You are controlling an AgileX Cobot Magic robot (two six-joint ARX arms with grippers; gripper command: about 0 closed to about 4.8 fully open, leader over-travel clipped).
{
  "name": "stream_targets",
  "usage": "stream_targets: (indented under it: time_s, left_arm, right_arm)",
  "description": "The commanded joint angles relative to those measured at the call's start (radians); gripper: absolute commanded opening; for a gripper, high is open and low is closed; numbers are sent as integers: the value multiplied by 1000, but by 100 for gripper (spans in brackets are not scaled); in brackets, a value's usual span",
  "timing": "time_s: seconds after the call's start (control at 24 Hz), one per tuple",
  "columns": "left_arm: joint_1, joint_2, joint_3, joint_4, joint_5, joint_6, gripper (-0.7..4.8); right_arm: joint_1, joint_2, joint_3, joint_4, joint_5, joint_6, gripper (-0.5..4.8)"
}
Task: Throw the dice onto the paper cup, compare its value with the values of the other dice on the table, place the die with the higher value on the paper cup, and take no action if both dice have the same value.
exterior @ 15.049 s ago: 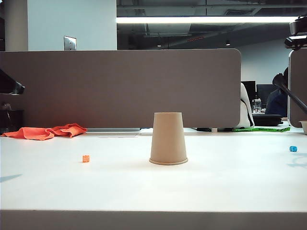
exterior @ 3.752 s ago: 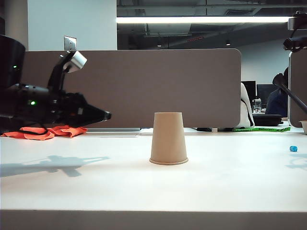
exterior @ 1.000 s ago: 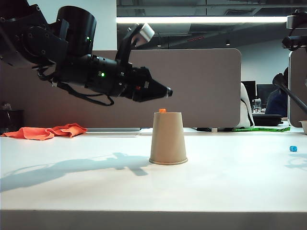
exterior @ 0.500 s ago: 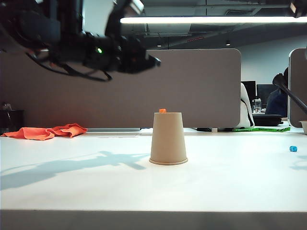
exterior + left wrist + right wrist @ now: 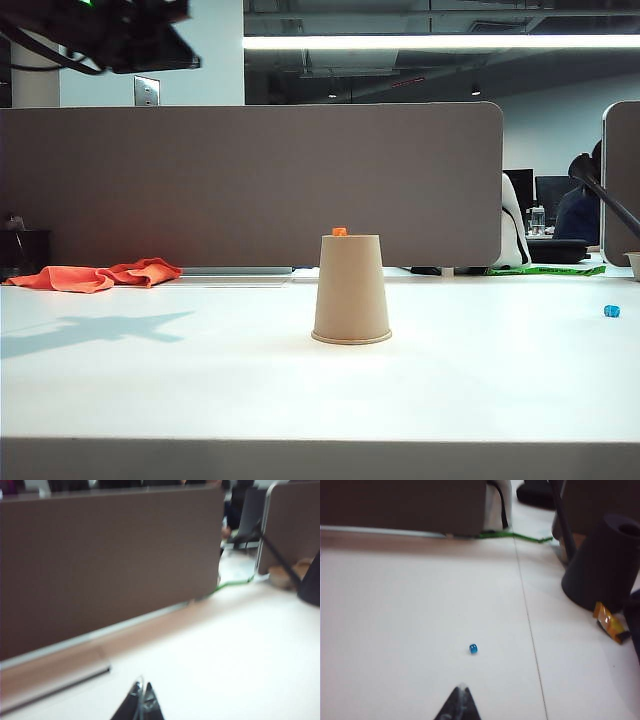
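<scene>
The left hand (image 5: 140, 707) hangs high at the upper left, clenched on nothing. On the plain white worktop (image 5: 200, 390) the tan tapered paper cup (image 5: 351, 290) stands upside down with the tiny orange cube die (image 5: 339, 232) on its top. The tiny blue cube die (image 5: 473, 649) lies near the right edge, just ahead of the clenched, empty right hand (image 5: 458, 705). The placing looks done; the likely next step is only for both arms to park.

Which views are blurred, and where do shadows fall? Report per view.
Exterior view: sharp; ceiling strip light glares; arm shadow on the table left of the paper cup. Left wrist view: motion-blurred, shut left gripper soft. Right wrist view: fairly sharp, blue die clear beyond the shut right gripper.
</scene>
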Motion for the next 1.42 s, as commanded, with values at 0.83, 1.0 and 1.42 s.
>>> stream_targets:
  time_s: [0.83, 1.0, 1.42]
  left_arm:
    - [2, -694, -312, -509, -283, 43, -6]
    - [2, -824, -359, -584, -316, 43, -6]
    - [2, -1079, -413, -783, -375, 39, -6]
  right_arm:
    - [-27, -517, -467, 240, -93, 200, -2]
    - [-27, -517, -519, 279, -89, 169, -2]
    - [5, -516, -616, 414, -112, 165, -2]
